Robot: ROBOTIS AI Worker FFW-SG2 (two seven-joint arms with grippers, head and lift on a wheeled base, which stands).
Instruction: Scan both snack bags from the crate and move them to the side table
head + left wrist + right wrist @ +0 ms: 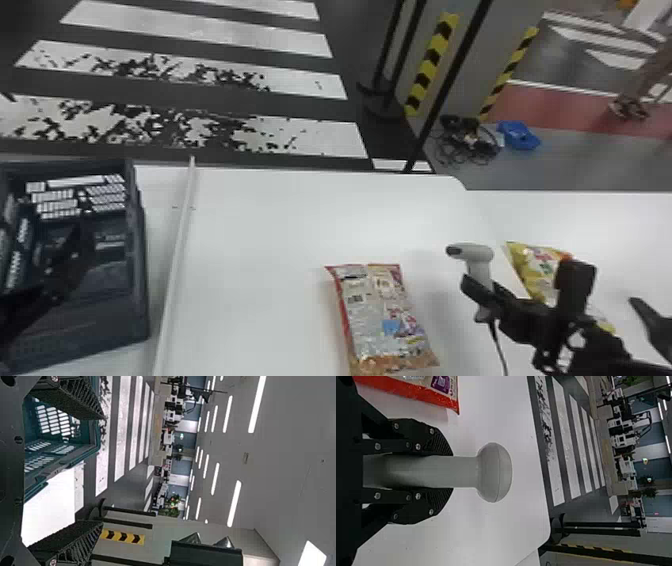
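Note:
In the head view my left gripper [65, 270] is over the dark crate [142, 280]; in the left wrist view the left gripper [103, 470] is open, with the crate [97, 435] past one finger. Near the head view's right side my right gripper [482, 297] holds the grey scanner [479, 257] upright. The right wrist view has the right gripper [443, 471] shut on the handle of the scanner [494, 472]. A red-edged snack bag [377, 315] lies on the white table, left of the scanner. Behind the right wrist is a yellow snack bag [535, 267], partly covered.
A pale raised rail [182, 240] runs along the table [270, 225] between crate and red-edged bag. A cable [497, 345] hangs from the scanner. The side table [615, 215] adjoins at the right. Black stand poles [440, 100] rise beyond the table's far edge.

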